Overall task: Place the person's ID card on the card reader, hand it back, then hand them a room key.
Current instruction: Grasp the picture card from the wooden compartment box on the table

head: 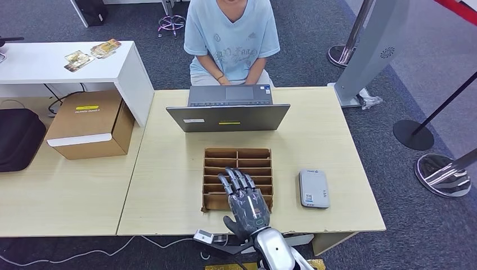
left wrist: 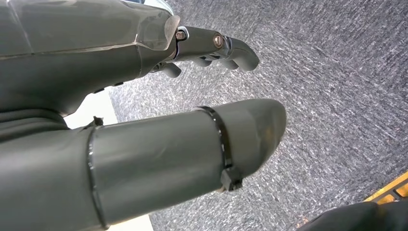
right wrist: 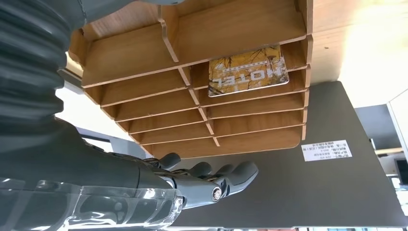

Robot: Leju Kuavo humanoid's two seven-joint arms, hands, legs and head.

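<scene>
A: What writing can you read?

B: In the right wrist view, a room key card [right wrist: 248,70] with a yellow, leafy print carries the word "HOTEL", shown upside down in that turned picture. The back of the open laptop [head: 228,117] has a white sticker and a yellow one; their print is too small to read. The cardboard box [head: 90,125] at centre left of the head view bears a yellow label, also unreadable.

A: How does the key card lie?

B: It sits in a slot of the wooden rack [head: 238,179], long edge running along the slot, leaning on the divider.

A: And the right hand [head: 243,201]?

B: Low centre of the head view, over the rack's near rows, fingers straight and close together, holding nothing.

A: The left hand [left wrist: 211,48]?

B: In its wrist view it is over grey carpet, fingers loosely curled, nothing in it.

A: The card reader [head: 313,189]?

B: A grey box lying flat on the table [head: 169,191], right of the rack, apart from it. A person [head: 232,39] in a light blue shirt sits behind the laptop.
</scene>
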